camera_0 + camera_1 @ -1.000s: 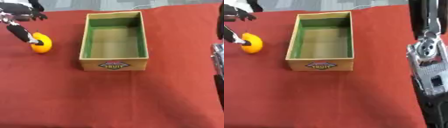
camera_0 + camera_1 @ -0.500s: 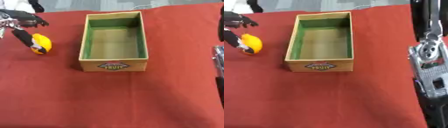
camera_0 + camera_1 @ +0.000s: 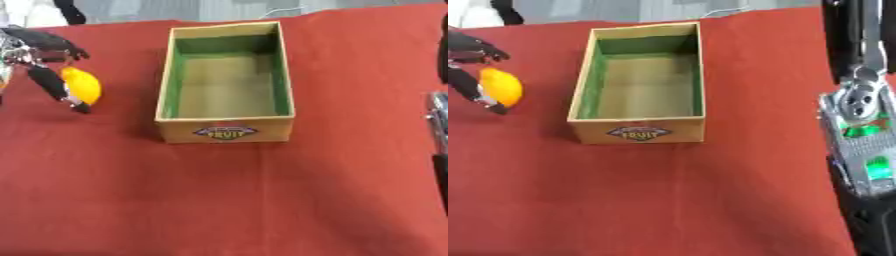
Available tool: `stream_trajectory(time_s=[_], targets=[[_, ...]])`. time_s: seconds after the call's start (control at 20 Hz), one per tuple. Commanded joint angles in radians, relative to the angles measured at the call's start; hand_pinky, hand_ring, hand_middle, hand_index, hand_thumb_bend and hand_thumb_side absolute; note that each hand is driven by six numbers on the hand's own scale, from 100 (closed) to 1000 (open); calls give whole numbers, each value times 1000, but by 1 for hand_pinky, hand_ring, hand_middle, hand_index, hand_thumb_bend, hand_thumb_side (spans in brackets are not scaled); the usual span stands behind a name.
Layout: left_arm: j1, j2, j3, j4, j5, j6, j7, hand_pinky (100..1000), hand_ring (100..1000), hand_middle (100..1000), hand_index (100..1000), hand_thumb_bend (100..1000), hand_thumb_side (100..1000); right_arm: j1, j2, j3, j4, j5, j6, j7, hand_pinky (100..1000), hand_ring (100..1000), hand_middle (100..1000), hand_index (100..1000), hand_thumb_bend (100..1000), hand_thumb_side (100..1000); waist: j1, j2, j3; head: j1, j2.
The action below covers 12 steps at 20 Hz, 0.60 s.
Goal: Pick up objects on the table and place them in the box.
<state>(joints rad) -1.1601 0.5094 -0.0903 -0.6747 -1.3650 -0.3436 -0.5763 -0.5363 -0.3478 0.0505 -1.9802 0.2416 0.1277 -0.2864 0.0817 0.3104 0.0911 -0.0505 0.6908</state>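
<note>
A round orange fruit [image 3: 84, 85] is at the far left of the red cloth, level with the middle of the box. My left hand [image 3: 37, 46] comes in from the left edge and is open round the fruit. One dark finger [image 3: 51, 86] crosses its near side and the others arch over its top. Whether the fruit rests on the cloth or hangs just above it I cannot tell. The cardboard box [image 3: 226, 131], green inside with a "FRUIT" label on its front, stands open and empty in the middle. My right hand [image 3: 859, 125] shows, along the right edge.
A red cloth [image 3: 227, 200] covers the whole table, with a wide bare stretch in front of the box. A dark shape [image 3: 68, 11] stands beyond the far left edge.
My left hand's fingers are still open round the orange fruit, which has turned a little but stayed in about the same place. The box and the right arm have not moved.
</note>
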Motion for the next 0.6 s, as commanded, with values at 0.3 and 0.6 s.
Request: stream_trajectory(time_s=[0.3, 0.6], targets=[[-22, 22, 53, 37, -25, 61, 58, 684, 809, 861, 1000, 792, 661, -17, -24, -1, -20, -8, -3, 4, 796, 727, 539, 824, 100, 1000, -2, -11, -6, 4, -16], [-21, 19, 72, 61, -23, 108, 85, 676, 799, 850, 1000, 760, 660, -22, -29, 1, -20, -9, -1, 7, 797, 728, 539, 825, 100, 1000, -4, 0, -11, 5, -12]])
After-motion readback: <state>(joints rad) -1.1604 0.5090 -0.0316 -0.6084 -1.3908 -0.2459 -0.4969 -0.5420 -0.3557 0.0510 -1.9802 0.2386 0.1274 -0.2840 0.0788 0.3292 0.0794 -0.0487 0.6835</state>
